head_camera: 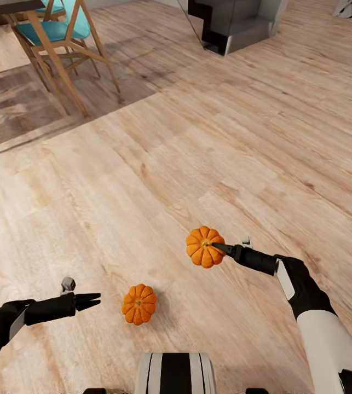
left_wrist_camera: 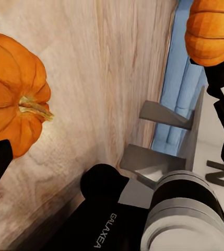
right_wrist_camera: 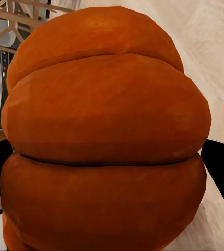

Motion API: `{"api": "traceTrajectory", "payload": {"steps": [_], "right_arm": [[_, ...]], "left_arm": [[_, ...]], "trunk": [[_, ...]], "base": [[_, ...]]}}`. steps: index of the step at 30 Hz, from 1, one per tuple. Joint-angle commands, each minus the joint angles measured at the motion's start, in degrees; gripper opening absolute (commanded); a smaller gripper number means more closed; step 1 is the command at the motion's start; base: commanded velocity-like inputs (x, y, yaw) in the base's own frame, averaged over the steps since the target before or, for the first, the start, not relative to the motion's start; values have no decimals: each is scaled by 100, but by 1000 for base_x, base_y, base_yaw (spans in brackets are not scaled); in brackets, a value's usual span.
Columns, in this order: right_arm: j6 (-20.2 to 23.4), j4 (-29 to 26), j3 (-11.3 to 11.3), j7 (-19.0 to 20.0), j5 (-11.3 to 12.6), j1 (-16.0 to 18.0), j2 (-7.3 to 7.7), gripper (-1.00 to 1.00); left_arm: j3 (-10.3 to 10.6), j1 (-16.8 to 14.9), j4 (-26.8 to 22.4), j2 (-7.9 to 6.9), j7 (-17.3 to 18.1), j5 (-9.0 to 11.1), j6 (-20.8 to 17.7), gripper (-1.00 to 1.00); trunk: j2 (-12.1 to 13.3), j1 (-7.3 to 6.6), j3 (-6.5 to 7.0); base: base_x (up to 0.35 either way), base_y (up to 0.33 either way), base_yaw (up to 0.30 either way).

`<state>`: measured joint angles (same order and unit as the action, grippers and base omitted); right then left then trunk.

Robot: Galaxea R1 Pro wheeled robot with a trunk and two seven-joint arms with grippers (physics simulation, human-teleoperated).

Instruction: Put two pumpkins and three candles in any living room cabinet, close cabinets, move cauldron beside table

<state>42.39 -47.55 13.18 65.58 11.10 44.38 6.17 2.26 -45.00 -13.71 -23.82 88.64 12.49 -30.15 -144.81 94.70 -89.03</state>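
Held pumpkin (head_camera: pixel 205 247): it is being gripped by the right gripper (head_camera: pixel 217 247), the jaws clamped on its side, and is being carried clear of the floor (head_camera: pixel 208 137).
Grip risk: the hold is being taken near the middle of a round, ribbed body, as judged from the head view; in the right wrist view the pumpkin (right_wrist_camera: pixel 104 130) is being seen bulging between dark fingers (right_wrist_camera: pixel 221 172), so slipping or rolling out is being risked if the arm is swung quickly.
Second pumpkin (head_camera: pixel 139 304): it is lying on the floor, just in front of the robot's base (head_camera: pixel 176 373) and near the left gripper (head_camera: pixel 91 300); it is also being shown in the left wrist view (left_wrist_camera: pixel 12 94).
Left gripper: the jaws are being held wide open, with nothing between them.
Push risk: a low, sideways approach could be nudging the loose pumpkin away, since it rolls easily.
Base risk: driving forward could be knocking the floor pumpkin.
Surroundings: chairs (head_camera: pixel 61 38) are standing well away at the far left.
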Motion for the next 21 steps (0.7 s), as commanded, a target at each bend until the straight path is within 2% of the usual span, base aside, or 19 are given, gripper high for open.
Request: {"api": "traceTrajectory", "payload": {"steps": [1, 3, 8, 10, 14, 17, 18, 21], "right_arm": [[24, -3, 1, 26, 23, 1, 3, -100], [65, -7, 1, 32, 24, 2, 6, -100], [601, -25, 6, 21, 25, 41, -29, -100], [758, -133, 7, 18, 72, 194, -104, -100], [1401, -654, 24, -8, 188, 561, -274, -100], [1529, -929, 15, -24, 253, 851, -298, -100], [1547, -960, -66, -31, 249, 894, -309, -100], [1552, -962, -542, -37, 251, 911, -318, -100]], "left_arm": [[-12, 0, -8, -13, -11, 0, 0, 100], [-21, 0, 11, -18, -38, -7, 0, 100], [-24, 0, 21, -12, -48, -3, 0, 100], [-24, 0, 20, -13, -44, -2, 0, 100], [-24, 0, 20, -5, -47, -4, 0, 100], [-24, 0, 23, 8, -48, -6, 0, 100], [-24, 0, 24, 18, -53, -8, 0, 100], [-24, 0, 22, 23, -56, -9, 0, 100]], "trunk": [[-2, 2, -23], [-4, 7, -67], [-11, 20, -178], [-14, 25, -222], [-19, 36, -311], [-23, 43, -377], [-24, 46, -399], [-28, 54, -466]], "base": [[0, 0, 0], [0, 0, 0], [0, 0, 0], [0, 0, 0], [0, 0, 0], [0, 0, 0], [0, 0, 0], [0, 0, 0]]}}
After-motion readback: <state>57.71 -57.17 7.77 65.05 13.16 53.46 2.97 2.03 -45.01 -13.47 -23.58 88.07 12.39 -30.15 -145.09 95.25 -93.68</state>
